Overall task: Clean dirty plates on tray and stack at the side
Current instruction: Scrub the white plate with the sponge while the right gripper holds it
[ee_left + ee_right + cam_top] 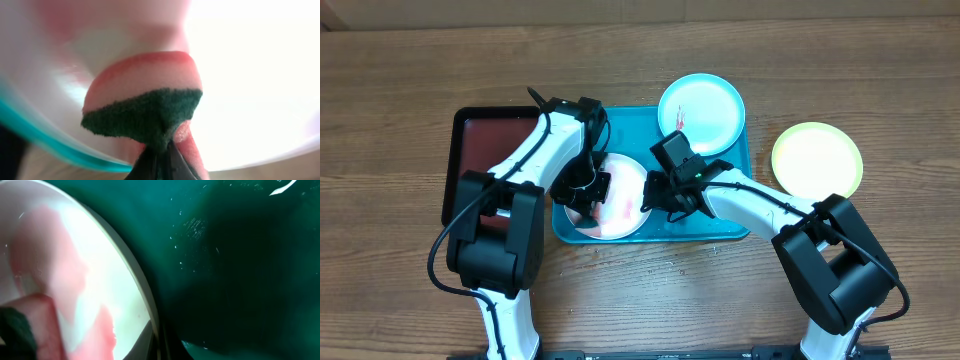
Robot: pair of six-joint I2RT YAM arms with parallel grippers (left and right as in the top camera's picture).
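left tool [159, 157] clamped on soft sponge [145, 100], right tool [653, 193] closed on plate [625, 207] rim; plate stiff, light, likely slick, so pinch rim, scrub gently

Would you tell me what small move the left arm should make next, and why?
Probably sweep the sponge sideways across the white plate: red smears show on it, the left fingers press the sponge against it, and the right fingers pinch its rim.

One plate [625, 195] lies in tray [632, 130], another plate [817, 160] rightward.
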